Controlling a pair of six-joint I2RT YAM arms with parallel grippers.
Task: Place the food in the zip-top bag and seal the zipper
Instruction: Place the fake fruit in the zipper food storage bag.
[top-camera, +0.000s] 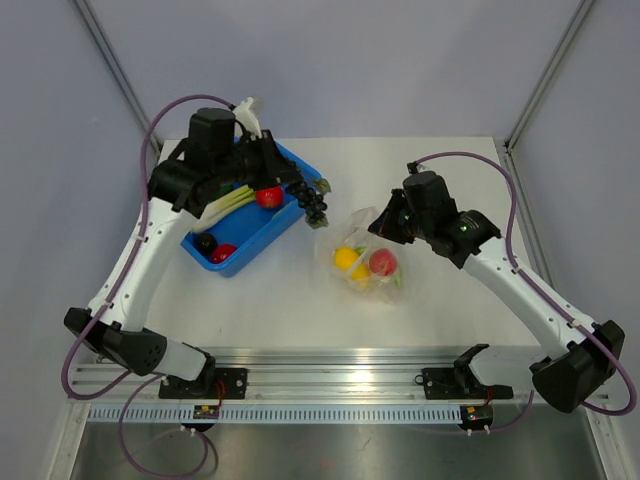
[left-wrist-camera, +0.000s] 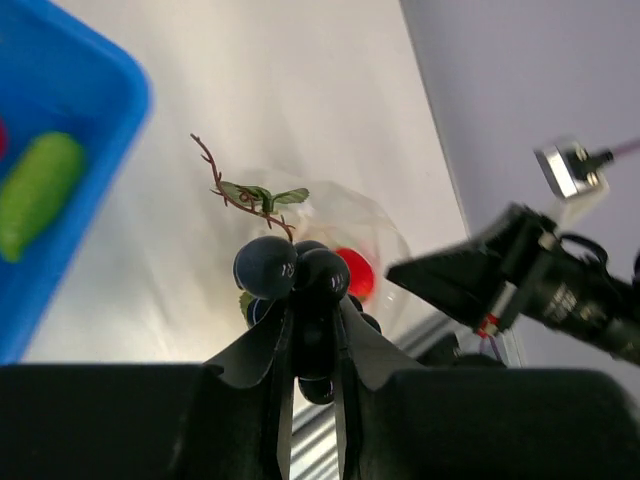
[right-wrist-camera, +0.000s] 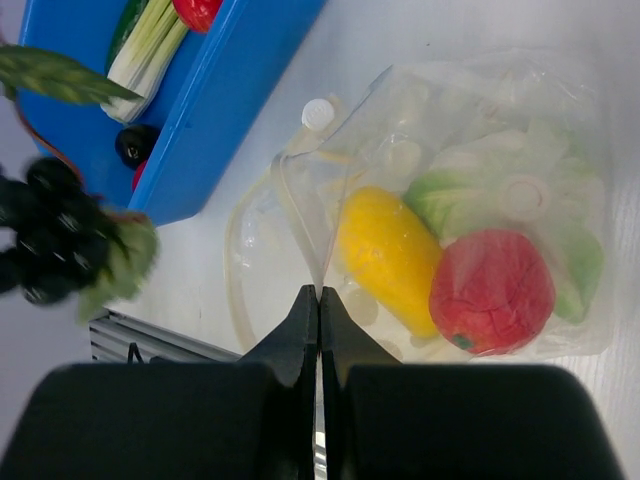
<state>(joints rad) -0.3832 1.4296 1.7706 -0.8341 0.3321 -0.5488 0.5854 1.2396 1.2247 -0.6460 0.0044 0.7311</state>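
Observation:
My left gripper is shut on a dark purple grape bunch, which hangs in the air just past the blue tub's right corner. The zip-top bag lies on the table right of the tub, its mouth facing the tub. Inside it are a yellow pepper, a red tomato and a white-green cauliflower. My right gripper is shut on the bag's upper edge at the mouth, holding it raised. The zipper curves round the open mouth.
The blue tub stands at the left under my left arm and holds a leek, a red piece, a dark piece and another red piece. A rail runs along the near table edge.

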